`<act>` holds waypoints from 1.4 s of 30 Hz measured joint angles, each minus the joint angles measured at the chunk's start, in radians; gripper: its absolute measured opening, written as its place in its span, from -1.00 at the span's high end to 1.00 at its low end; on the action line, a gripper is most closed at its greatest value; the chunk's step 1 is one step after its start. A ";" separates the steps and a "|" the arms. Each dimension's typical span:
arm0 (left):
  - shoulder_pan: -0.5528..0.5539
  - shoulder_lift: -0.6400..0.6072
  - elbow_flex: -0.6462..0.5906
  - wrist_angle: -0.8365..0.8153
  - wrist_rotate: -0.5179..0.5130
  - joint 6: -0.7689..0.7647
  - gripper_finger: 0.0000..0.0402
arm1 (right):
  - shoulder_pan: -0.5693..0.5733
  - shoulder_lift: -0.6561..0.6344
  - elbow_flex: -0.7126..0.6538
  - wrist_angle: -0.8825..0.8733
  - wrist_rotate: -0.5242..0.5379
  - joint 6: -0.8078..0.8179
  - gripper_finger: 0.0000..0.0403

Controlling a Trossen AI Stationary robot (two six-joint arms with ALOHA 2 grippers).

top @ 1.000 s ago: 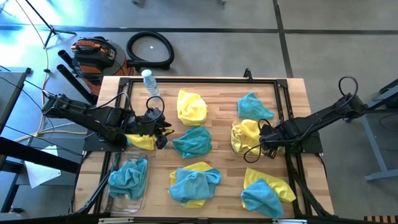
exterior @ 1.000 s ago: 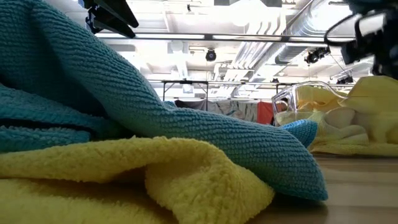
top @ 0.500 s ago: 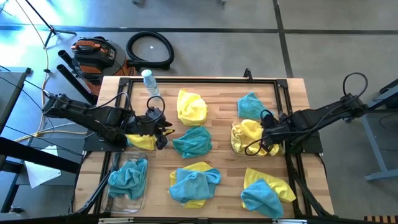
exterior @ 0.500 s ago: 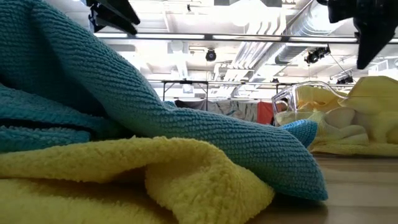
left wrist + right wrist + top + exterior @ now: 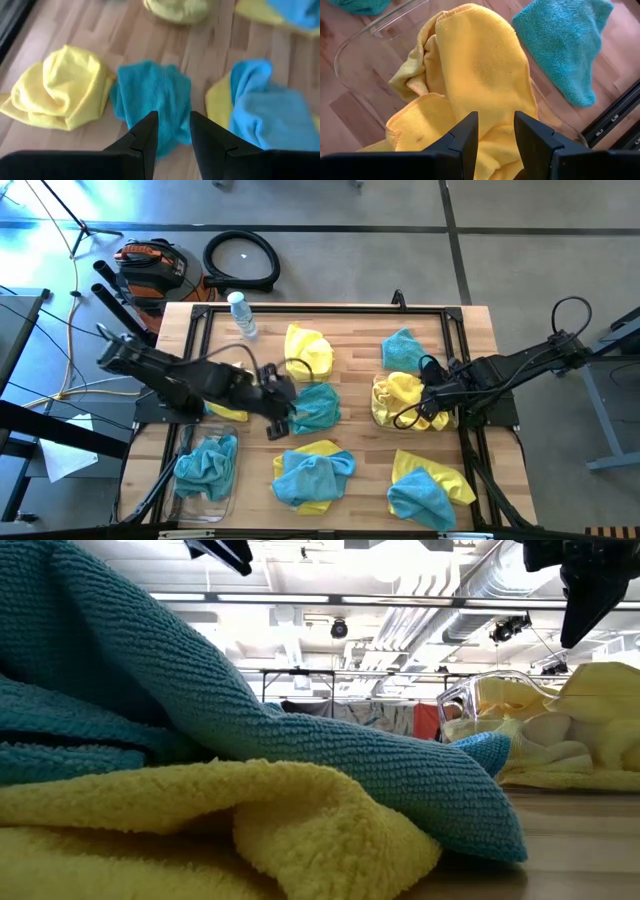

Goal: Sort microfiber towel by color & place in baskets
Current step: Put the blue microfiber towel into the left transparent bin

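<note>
My left gripper (image 5: 283, 408) (image 5: 173, 125) hangs open high above the near-left side of a teal towel (image 5: 318, 408) (image 5: 150, 95) lying crumpled at the table's middle. My right gripper (image 5: 428, 395) (image 5: 495, 125) hovers open over yellow towels (image 5: 395, 395) (image 5: 480, 65) heaped in the right clear basket (image 5: 365, 40). The left clear basket (image 5: 205, 502) near the table's near-left corner holds teal towels (image 5: 205, 462). A yellow towel (image 5: 226, 410) lies partly under the left arm.
Loose on the table: a yellow towel (image 5: 308, 352) toward the far side, a teal one (image 5: 408, 350) far right, and two teal-on-yellow piles (image 5: 315, 475) (image 5: 430, 492) along the near edge. A clear water bottle (image 5: 242, 315) stands far left. A black frame runs round the tabletop.
My left arm has swung toward the table's right, carrying its gripper from beside the yellow towel on the left to the middle teal towel. My right gripper shifted a little toward the far edge over the yellow heap, then stayed. No towel has moved.
</note>
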 joint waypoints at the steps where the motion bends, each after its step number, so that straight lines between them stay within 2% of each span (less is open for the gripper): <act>1: -0.009 0.029 0.029 -0.033 0.003 -0.009 0.51 | 0.000 0.000 0.000 0.000 0.002 -0.007 0.40; 6: -0.059 0.129 0.105 -0.081 0.083 -0.104 0.51 | 0.000 0.000 -0.001 0.000 0.002 -0.023 0.40; 13: -0.131 0.226 0.111 -0.078 0.170 -0.328 0.51 | 0.000 0.000 -0.001 -0.024 0.003 -0.024 0.40; 19: -0.176 0.318 0.111 -0.024 0.257 -0.611 0.51 | 0.000 0.000 -0.001 -0.033 0.004 -0.055 0.40; 23: -0.198 0.391 0.111 0.068 0.296 -0.722 0.51 | 0.000 0.000 -0.001 -0.033 0.004 -0.077 0.40; 27: -0.205 0.467 0.111 0.145 0.344 -0.786 0.51 | 0.000 0.000 -0.001 -0.033 0.004 -0.095 0.40; 33: -0.195 0.580 0.111 0.156 0.424 -0.840 0.53 | 0.000 0.000 -0.001 -0.033 0.020 -0.095 0.40; 36: -0.194 0.608 0.111 0.160 0.454 -0.847 0.66 | 0.000 0.000 -0.001 -0.034 0.020 -0.095 0.40; 39: -0.194 0.609 0.111 0.157 0.452 -0.855 0.91 | 0.000 0.000 -0.001 -0.037 0.021 -0.096 0.40; 42: -0.194 0.579 0.111 0.151 0.421 -0.845 0.96 | 0.000 0.000 -0.001 -0.038 0.021 -0.103 0.40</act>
